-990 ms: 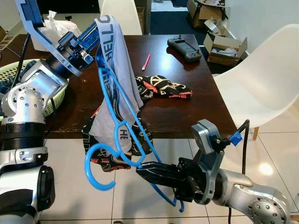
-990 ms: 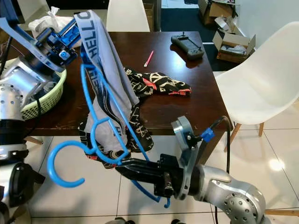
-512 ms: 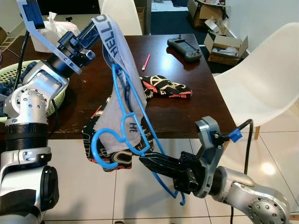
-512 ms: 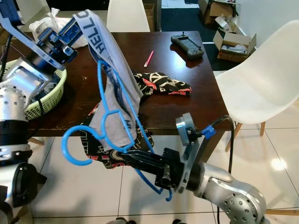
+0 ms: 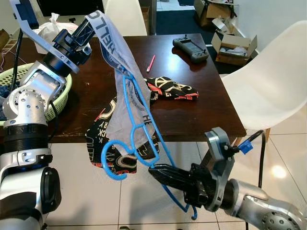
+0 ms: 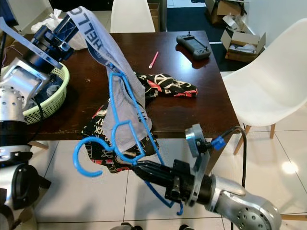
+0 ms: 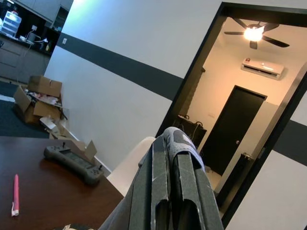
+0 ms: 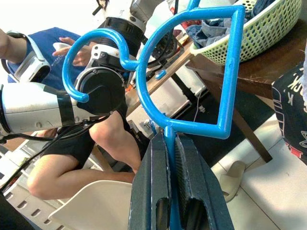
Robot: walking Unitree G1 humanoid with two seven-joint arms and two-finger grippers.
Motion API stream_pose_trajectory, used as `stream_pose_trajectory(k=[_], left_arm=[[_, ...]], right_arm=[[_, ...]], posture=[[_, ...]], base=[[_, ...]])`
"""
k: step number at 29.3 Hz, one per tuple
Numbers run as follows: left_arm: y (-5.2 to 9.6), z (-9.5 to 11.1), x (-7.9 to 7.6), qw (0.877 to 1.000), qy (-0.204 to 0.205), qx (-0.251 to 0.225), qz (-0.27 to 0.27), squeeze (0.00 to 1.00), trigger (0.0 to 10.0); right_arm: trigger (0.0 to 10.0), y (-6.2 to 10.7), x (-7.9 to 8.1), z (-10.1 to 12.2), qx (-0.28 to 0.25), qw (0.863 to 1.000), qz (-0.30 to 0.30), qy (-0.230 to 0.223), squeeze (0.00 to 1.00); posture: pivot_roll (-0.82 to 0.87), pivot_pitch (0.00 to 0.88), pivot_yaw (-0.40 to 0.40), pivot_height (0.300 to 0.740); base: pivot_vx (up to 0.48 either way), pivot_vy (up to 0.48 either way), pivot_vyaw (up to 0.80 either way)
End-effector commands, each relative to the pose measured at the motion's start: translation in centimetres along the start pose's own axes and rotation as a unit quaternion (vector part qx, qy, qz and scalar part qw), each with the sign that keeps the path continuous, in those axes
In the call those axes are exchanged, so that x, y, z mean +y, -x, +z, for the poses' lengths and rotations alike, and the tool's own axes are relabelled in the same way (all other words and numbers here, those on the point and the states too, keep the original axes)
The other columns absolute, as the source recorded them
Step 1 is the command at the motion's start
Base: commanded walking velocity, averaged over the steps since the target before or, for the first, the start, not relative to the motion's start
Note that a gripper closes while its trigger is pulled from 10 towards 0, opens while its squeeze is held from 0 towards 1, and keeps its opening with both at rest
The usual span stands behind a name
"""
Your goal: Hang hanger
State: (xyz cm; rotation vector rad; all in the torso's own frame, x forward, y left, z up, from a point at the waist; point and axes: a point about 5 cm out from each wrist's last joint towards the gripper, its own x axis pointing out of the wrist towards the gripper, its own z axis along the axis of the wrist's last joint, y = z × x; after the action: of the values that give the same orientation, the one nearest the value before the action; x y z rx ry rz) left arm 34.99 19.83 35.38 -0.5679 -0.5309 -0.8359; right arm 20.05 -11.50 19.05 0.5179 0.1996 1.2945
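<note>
The blue hanger [image 5: 139,139] hangs in the air off the near edge of the bench [image 5: 192,110], its top pushed up into a grey garment [image 5: 125,91] and its hook [image 5: 111,160] curling low to the robot's left. The right gripper [image 5: 160,173] has its fingers [image 8: 189,167] pinched shut on the hanger's bar; the right wrist view shows that bar running between them, plus a seated person [image 8: 72,148] and a green basket [image 8: 259,28]. The left gripper [image 5: 88,31] holds the garment's waistband up over the bench, fingers [image 7: 184,191] closed on cloth in the left wrist view. A black patterned cloth [image 5: 170,90], a pink pen [image 5: 150,63] and a controller [image 5: 190,49] lie on the bench.
</note>
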Motion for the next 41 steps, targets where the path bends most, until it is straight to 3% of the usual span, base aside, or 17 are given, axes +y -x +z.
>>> stream_pose_trajectory(k=[1, 8, 10, 15, 24, 26, 30, 36, 41], left_arm=[[-0.3, 0.3, -0.3, 1.000, -0.003, -0.005, -0.005, 0.00, 10.0], [-0.6, -0.3, -0.6, 1.000, 0.005, -0.004, -0.007, 0.00, 10.0], [-0.8, -0.8, -0.9, 1.000, 0.014, -0.006, -0.007, 0.00, 10.0], [-1.0, -2.0, -1.4, 0.999, 0.039, -0.014, -0.005, 0.00, 10.0], [-1.1, -3.1, -2.1, 0.997, 0.068, -0.023, -0.005, 0.00, 10.0], [-1.2, -3.7, -2.8, 0.996, 0.081, -0.026, -0.011, 0.00, 10.0], [-1.3, -4.4, -3.6, 0.995, 0.094, -0.028, -0.017, 0.00, 10.0], [-1.0, -6.4, -5.2, 0.992, 0.125, -0.004, -0.032, 0.00, 10.0], [-1.0, -6.6, -5.5, 0.991, 0.128, -0.001, -0.035, 0.00, 10.0]], right_arm=[[0.0, -0.4, 0.7, -0.1, 0.001, 1.000, 0.019, 0.001, 0.00], [0.0, -1.8, 1.1, 0.1, -0.015, 0.999, 0.040, 0.001, 0.00], [0.0, -3.1, 1.0, 0.4, -0.028, 0.999, 0.034, 0.009, 0.00], [0.0, -4.4, 0.5, 1.3, -0.052, 0.998, 0.010, 0.023, 0.00], [0.0, -5.1, -0.7, 2.0, -0.061, 0.997, -0.042, 0.037, 0.00], [0.0, -5.3, -1.9, 2.0, -0.051, 0.993, -0.094, 0.041, 0.00], [0.0, -5.4, -2.6, 1.9, -0.052, 0.990, -0.125, 0.040, 0.00], [0.0, -5.7, -2.8, 2.6, -0.108, 0.987, -0.119, 0.020, 0.00], [0.0, -5.7, -2.9, 2.7, -0.116, 0.986, -0.121, 0.018, 0.00]], posture=[[0.08, 0.210, 0.086, 0.740], [0.09, 0.208, 0.091, 0.740], [0.09, 0.205, 0.091, 0.740], [0.08, 0.197, 0.089, 0.740], [0.08, 0.193, 0.086, 0.740], [0.07, 0.186, 0.081, 0.740], [0.07, 0.183, 0.080, 0.740], [0.07, 0.176, 0.080, 0.740], [0.07, 0.175, 0.080, 0.740]], base=[[0.000, 0.000, 0.00], [0.000, 0.000, 0.00], [0.000, 0.000, 0.00], [0.000, 0.000, 0.00], [0.000, 0.000, 0.00], [0.000, 0.000, 0.00], [0.000, 0.000, 0.00], [0.000, 0.000, 0.00], [0.000, 0.000, 0.00]])
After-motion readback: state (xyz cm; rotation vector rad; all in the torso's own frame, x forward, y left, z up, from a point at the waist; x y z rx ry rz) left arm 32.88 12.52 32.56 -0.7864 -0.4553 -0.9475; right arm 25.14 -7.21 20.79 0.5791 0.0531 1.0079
